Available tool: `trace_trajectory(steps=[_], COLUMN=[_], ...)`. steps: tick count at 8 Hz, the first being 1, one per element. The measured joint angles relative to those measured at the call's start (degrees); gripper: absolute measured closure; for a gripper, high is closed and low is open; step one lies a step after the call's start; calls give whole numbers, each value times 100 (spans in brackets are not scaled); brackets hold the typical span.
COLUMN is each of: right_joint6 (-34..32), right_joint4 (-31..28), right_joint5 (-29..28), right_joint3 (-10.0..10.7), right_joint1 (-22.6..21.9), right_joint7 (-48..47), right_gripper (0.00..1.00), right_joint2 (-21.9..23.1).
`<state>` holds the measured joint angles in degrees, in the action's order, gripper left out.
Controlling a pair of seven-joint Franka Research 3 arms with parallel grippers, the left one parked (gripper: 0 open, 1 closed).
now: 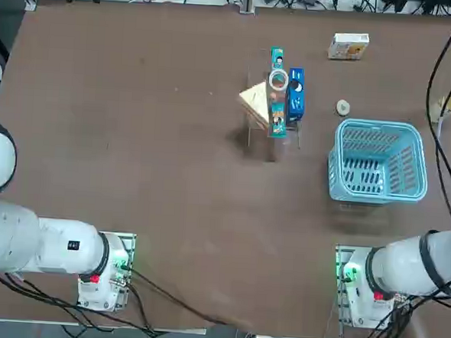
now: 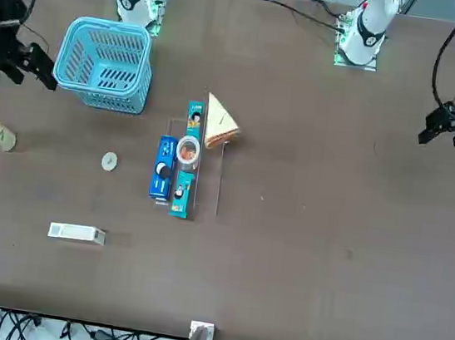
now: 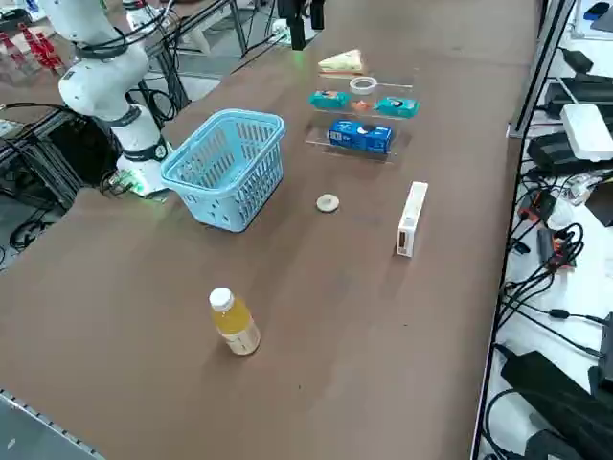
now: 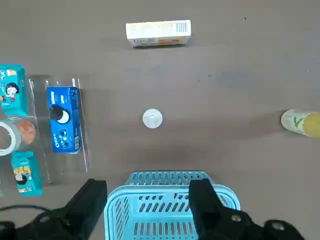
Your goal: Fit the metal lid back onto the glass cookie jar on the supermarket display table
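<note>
The right gripper (image 4: 147, 200), fingers spread and empty, hangs over one basket (image 4: 170, 210); its wrist view alone shows this. Beyond lies one lid (image 4: 152, 119), one jar (image 4: 7, 137) aside.

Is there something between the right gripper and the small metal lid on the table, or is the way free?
No. The right gripper, fingers open, hangs above the light-blue plastic basket, and nothing stands between it and the small round silvery metal lid, which lies alone on the dark-brown table. Coming down from above should reach it.
</note>
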<state>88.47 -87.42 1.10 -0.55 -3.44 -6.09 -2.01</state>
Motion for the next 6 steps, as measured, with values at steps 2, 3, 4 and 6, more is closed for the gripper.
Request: trace_trajectory(steps=[2, 3, 4, 6], right_joint6=[2, 3, 9, 328], right_joint4=[0, -3, -16, -58], right_joint5=[0, 0, -2, -3], right_joint3=[2, 8, 12, 13], right_joint1=[-1, -1, 0, 1], right_joint7=[-7, -9, -9, -12], right_gripper=[0, 0, 0, 0], right_joint2=[-14, -34, -100, -428])
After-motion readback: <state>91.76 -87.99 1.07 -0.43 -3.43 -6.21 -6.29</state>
